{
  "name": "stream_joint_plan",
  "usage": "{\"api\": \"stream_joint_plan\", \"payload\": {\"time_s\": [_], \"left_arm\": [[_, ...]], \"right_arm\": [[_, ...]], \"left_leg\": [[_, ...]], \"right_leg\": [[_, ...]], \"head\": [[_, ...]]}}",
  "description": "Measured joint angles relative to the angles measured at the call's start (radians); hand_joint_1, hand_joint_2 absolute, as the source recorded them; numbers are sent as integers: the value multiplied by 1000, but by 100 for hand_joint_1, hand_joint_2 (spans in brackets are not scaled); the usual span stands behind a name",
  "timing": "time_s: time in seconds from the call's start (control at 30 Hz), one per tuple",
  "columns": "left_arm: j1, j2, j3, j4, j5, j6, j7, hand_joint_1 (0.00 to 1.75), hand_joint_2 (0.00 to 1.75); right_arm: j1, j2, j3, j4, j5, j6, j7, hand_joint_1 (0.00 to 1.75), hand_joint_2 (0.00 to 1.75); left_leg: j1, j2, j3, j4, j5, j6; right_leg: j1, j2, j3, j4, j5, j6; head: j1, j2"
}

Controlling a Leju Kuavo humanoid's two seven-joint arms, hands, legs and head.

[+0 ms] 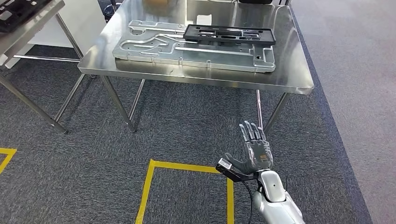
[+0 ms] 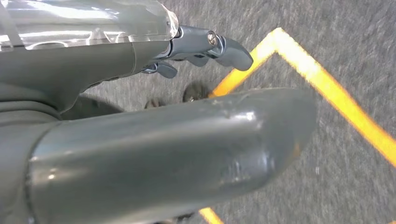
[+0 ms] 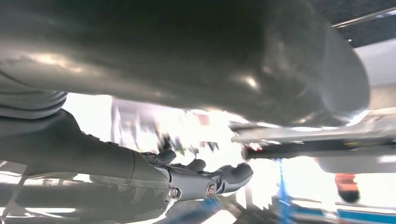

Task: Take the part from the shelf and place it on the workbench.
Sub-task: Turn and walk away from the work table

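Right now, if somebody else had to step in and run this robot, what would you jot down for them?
Right hand: open, fingers spread, holding nothing, raised above the carpet short of the steel workbench.
Left hand: hanging over the carpet beside the yellow floor tape; nothing seen in it, though its thumb hides much of the view.
Things: a black part lies on the grey metal plate on the workbench. Another black item sits on the neighbouring table at the far left.
Done: the part looks placed.
Left: probably nothing beyond lowering the right arm; check whether more parts remain to be fetched.
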Motion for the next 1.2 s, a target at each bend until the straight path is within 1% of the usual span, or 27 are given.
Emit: {"api": "stream_joint_plan", "payload": {"time_s": [0.03, 0.07, 0.13, 0.17, 0.2, 0.23, 0.27, 0.3, 0.33, 0.4, 0.43, 0.5, 0.53, 0.57, 0.6, 0.67, 0.7, 0.73, 0.77, 0.87, 0.9, 0.97, 1.03, 1.07, 1.1, 1.17, 1.2], "left_arm": [[1, 0, 8, 0, 11, 1, -4, 0, 0], [4, -1, 18, 0, 25, 3, -9, 0, 0], [9, -3, 40, 0, 56, 7, -20, 0, 0], [11, -4, 49, 0, 66, 8, -24, 0, 0], [11, -4, 57, 0, 76, 9, -28, 0, 0], [11, -5, 65, 0, 84, 10, -31, 0, 0], [11, -5, 73, 0, 93, 10, -35, 0, 0], [11, -5, 80, 0, 102, 10, -40, 0, 0], [9, -6, 87, 0, 111, 11, -44, 0, 0], [5, -9, 101, 0, 129, 13, -53, 0, 0], [3, -11, 109, 0, 139, 16, -56, 0, 0], [2, -16, 126, 0, 162, 26, -58, 0, 0], [2, -19, 136, 0, 174, 33, -59, 0, 0], [2, -23, 145, 0, 189, 40, -60, 0, 0], [3, -26, 156, 0, 206, 48, -61, 0, 0], [3, -36, 179, 0, 239, 60, -63, 0, 0], [3, -42, 190, 0, 251, 65, -64, 0, 0], [3, -47, 199, 0, 258, 68, -66, 0, 0], [3, -51, 206, 0, 262, 70, -68, 0, 0], [-1, -57, 218, 0, 266, 70, -73, 0, 0], [-3, -58, 220, 0, 266, 70, -73, 0, 0], [-4, -59, 224, -1, 267, 70, -73, 0, 0], [-4, -59, 229, -1, 271, 73, -73, 0, 0], [-4, -58, 231, -1, 274, 77, -73, 0, 0], [-4, -58, 234, -1, 279, 83, -73, 0, 0], [-3, -58, 239, -2, 290, 95, -75, 0, 0], [-3, -58, 241, -3, 296, 98, -77, 0, 0]], "right_arm": [[38, 15, -23, -30, -92, -9, -40, 0, 0], [85, 34, -53, -67, -215, -16, -93, 0, 0], [192, 81, -128, -139, -503, 0, -221, 0, 0], [227, 100, -163, -157, -608, 29, -273, 0, 0], [260, 117, -203, -169, -703, 69, -327, 0, 0], [288, 131, -245, -174, -785, 118, -376, 0, 0], [311, 144, -290, -177, -861, 178, -422, 0, 0], [329, 157, -339, -176, -928, 246, -464, 0, 0], [342, 169, -390, -172, -980, 317, -500, 0, 0], [359, 187, -510, -144, -1043, 462, -576, 0, 0], [362, 192, -576, -115, -1053, 528, -613, 0, 0], [362, 193, -719, -23, -1053, 633, -665, 0, 0], [360, 188, -794, 38, -1048, 662, -673, 0, 0], [359, 182, -867, 102, -1043, 674, -666, 0, 0], [357, 176, -935, 166, -1041, 671, -648, 0, 0], [350, 168, -1047, 273, -1045, 646, -605, 0, 0], [345, 167, -1092, 315, -1048, 633, -590, 0, 0], [340, 167, -1128, 350, -1049, 622, -582, 0, 0], [334, 167, -1157, 380, -1049, 614, -578, 0, 0], [311, 166, -1223, 448, -1048, 605, -574, 0, 0], [303, 165, -1240, 464, -1047, 605, -574, 0, 0], [294, 163, -1266, 488, -1046, 604, -572, 0, 0], [290, 162, -1283, 510, -1038, 586, -542, 0, 0], [288, 162, -1290, 521, -1031, 567, -507, 0, 0], [286, 161, -1298, 533, -1023, 544, -459, 0, 0], [285, 159, -1318, 555, -1014, 498, -347, 0, 0], [286, 159, -1329, 566, -1012, 480, -296, 0, 0]], "left_leg": [[2, -1, -6, 8, -9, -9], [6, -2, -15, 29, -37, -20], [14, -6, -40, 129, -146, -39], [17, -6, -48, 193, -189, -45], [20, -6, -48, 245, -203, -50], [23, -6, -37, 274, -188, -53], [26, -6, -11, 272, -156, -56], [29, -6, 30, 238, -126, -57], [31, -9, 86, 175, -119, -56], [29, -16, 193, 26, -157, -47], [25, -18, 222, -22, -180, -39], [20, -16, 226, -49, -183, -18], [19, -15, 220, -51, -172, -7], [19, -13, 212, -53, -161, 3], [19, -10, 201, -55, -149, 10], [13, -7, 175, -52, -130, 18], [9, -5, 163, -50, -121, 19], [5, -3, 151, -48, -114, 20], [3, -1, 141, -44, -108, 20], [-2, 3, 121, -32, -97, 16], [-3, 4, 118, -29, -95, 12], [-4, 4, 114, -26, -90, 3], [-4, 2, 110, -23, -91, -9], [-3, 1, 101, -5, -105, -16], [-1, -1, 85, 32, -132, -23], [8, -2, 33, 158, -207, -36], [13, -2, 9, 219, -234, -42]], "right_leg": [[-1, -3, -1, -20, 3, -8], [-3, -5, -9, -34, 12, -17], [-7, -11, -47, -38, 52, -32], [-7, -12, -65, -37, 66, -32], [-7, -14, -84, -34, 79, -29], [-8, -15, -105, -29, 91, -27], [-9, -16, -126, -23, 103, -23], [-11, -16, -146, -16, 113, -19], [-11, -15, -162, -8, 122, -14], [-11, -12, -181, 3, 136, -1], [-10, -11, -184, 4, 143, 7], [-13, -11, -184, -3, 159, 24], [-17, -10, -187, 2, 153, 31], [-19, -8, -196, 23, 131, 35], [-20, -5, -214, 67, 91, 38], [-19, -1, -259, 202, -5, 40], [-17, 1, -272, 258, -35, 41], [-16, 1, -267, 281, -47, 40], [-15, 2, -239, 261, -39, 37], [-7, 1, -80, 50, 16, 16], [-3, 0, -48, 0, 24, 9], [4, -1, -35, -27, 28, -2], [0, -5, -36, -36, 39, -14], [-3, -9, -37, -41, 46, -20], [-7, -13, -40, -46, 52, -26], [-8, -22, -50, -46, 58, -30], [-8, -28, -55, -44, 60, -30]], "head": [[0, 0], [-1, 0], [-3, 0], [-4, 0], [-4, 0], [-4, 0], [-4, 0], [-4, 0], [-5, 0], [-5, 0], [-5, 0], [-5, 0], [-5, 0], [-4, 0], [-2, 0], [2, 0], [3, 0], [3, 0], [3, 0], [2, 0], [2, 0], [1, 0], [0, 0], [-2, 0], [-4, 0], [-8, 0], [-8, 0]]}}
